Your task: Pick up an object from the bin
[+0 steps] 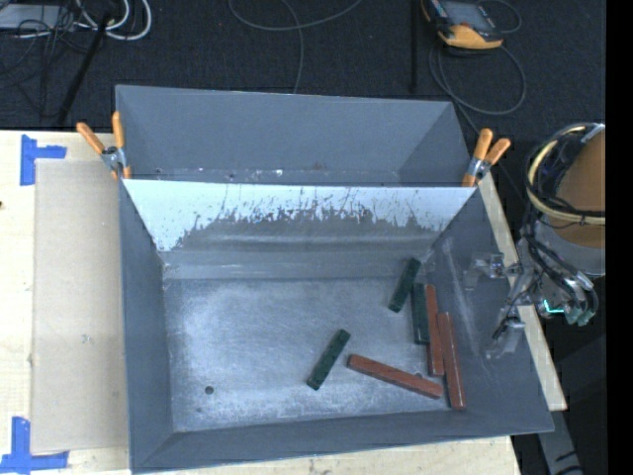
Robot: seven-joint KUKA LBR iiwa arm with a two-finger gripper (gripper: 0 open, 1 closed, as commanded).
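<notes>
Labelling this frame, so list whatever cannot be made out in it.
Camera view:
Sticks at right: overlapping, count unclear.
Dark speck, lower left: too small to identify.
Gripper: outline lost among cables.
Arm: cut off by the right edge.

The arm (582, 228) is wearing a round orange-brown cover (587, 181) that is looking smooth, like a ball. A pale, shiny ring (542, 166) is curving around the cover's edge. Thin black cables (539, 247) are looping round the cover and hanging under it in a messy bunch. Lower down, the tool (519, 305) is showing up as small grey metal bits, shining in places, with more black cables tangling about them. A tiny blue-green light (547, 308) is glowing among these dark parts.
</notes>
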